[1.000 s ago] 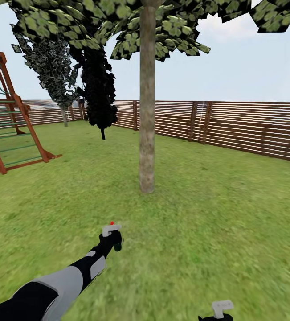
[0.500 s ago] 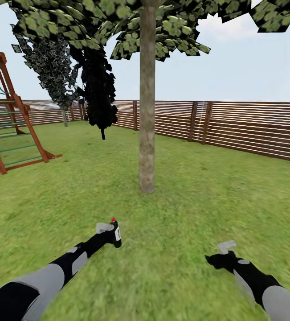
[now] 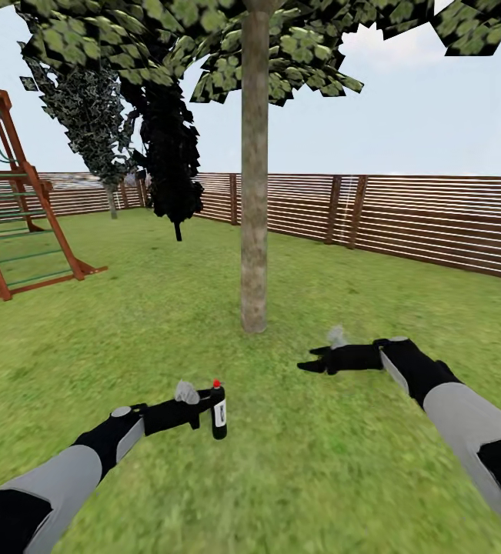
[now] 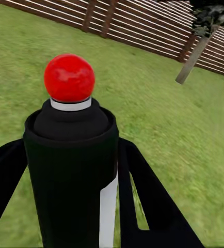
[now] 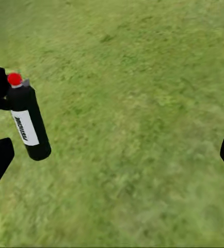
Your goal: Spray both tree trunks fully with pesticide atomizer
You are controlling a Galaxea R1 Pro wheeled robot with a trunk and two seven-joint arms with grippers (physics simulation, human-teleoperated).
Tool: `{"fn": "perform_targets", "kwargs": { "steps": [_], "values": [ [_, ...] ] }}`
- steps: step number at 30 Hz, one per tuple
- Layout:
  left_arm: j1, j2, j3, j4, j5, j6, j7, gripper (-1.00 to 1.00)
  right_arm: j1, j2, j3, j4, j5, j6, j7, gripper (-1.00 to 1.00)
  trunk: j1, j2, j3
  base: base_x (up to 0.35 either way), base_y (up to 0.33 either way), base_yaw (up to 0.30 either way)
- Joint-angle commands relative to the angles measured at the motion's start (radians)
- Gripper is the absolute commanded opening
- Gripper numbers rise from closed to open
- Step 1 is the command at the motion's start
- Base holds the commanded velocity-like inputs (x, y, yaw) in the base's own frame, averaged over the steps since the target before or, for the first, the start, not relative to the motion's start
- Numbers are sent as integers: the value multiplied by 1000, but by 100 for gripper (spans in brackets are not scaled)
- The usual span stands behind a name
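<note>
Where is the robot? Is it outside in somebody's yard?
Yes, it looks like a back garden. There is a green lawn, a brown slatted wooden fence around it, a wooden play tower at one side, and a tall tree trunk right ahead under open sky.

The left gripper (image 3: 213, 412) is clamping the pesticide atomizer (image 3: 218, 412) upright, while the right gripper (image 3: 312, 364) is reaching forward, jaws spread.

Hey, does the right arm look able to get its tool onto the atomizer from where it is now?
Probably yes. The right tool hangs open over bare lawn, nothing between it and the atomizer, which the left tool holds upright.
</note>
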Motion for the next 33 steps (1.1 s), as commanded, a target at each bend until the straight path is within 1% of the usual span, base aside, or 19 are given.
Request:
{"fn": "perform_targets", "kwargs": {
  "steps": [1, 3, 5, 6, 7, 8, 10, 12, 14, 15, 19, 21, 22, 30, 33],
  "values": [
    [0, 0, 3, 0, 1, 2, -11, -100, -4, 21, 1, -67, 1, 53, 21, 100, 0, 0, 0, 0, 0, 0],
    [0, 0, 4, 0, 6, 6, -17, -100, -6, 59, 1, -127, 1, 93, 33, 100, 0, 0, 0, 0, 0, 0],
    [0, 0, 2, -1, 48, 7, -19, -100, -7, 107, 1, -154, 1, 109, 38, 100, 0, 0, 0, 0, 0, 0],
    [0, 0, 2, -1, 79, 7, -20, -100, -8, 130, 1, -161, 1, 113, 39, 100, 0, 0, 0, 0, 0, 0],
    [0, 0, 2, -1, 101, 6, -21, -100, -8, 151, 1, -165, 0, 115, 40, 100, 0, 0, 0, 0, 0, 0],
    [0, 0, 2, 0, 116, 6, -22, -100, -8, 170, 1, -168, 0, 116, 40, 100, 0, 0, 0, 0, 0, 0],
    [0, -1, -1, -1, 134, 6, -22, -100, -8, 207, 1, -171, 0, 118, 41, 100, 0, 0, 0, 0, 0, 0],
    [0, -3, -3, -1, 139, 6, -22, -100, -8, 228, 1, -172, 0, 119, 41, 100, 0, 0, 0, 0, 0, 0],
    [0, -5, -3, 0, 141, 6, -22, -100, -8, 243, 1, -172, 0, 119, 41, 100, 0, 0, 0, 0, 0, 0],
    [0, -5, -3, 0, 142, 6, -22, -100, -8, 251, 1, -173, 0, 119, 41, -100, 0, 0, 0, 0, 0, 0],
    [0, -6, -2, 4, 142, 9, -19, -100, -10, 272, 1, -176, 2, 119, 36, -100, 0, 0, 0, 0, 0, 0],
    [0, -6, -2, 6, 141, 8, -18, -100, -11, 290, 2, -176, 4, 118, 32, -100, 0, 0, 0, 0, 0, 0],
    [0, -6, -2, 6, 141, 7, -19, -100, -11, 294, 2, -177, 5, 118, 32, -100, 0, 0, 0, 0, 0, 0],
    [0, -6, 0, 9, 139, -2, -22, -100, -35, 299, 1, -177, 9, 116, 25, -100, 0, 0, 0, 0, 0, 0],
    [0, -6, -1, 10, 139, -56, -22, -100, -38, 300, 1, -176, 10, 116, 10, -100, 0, 0, 0, 0, 0, 0]
  ]
}}
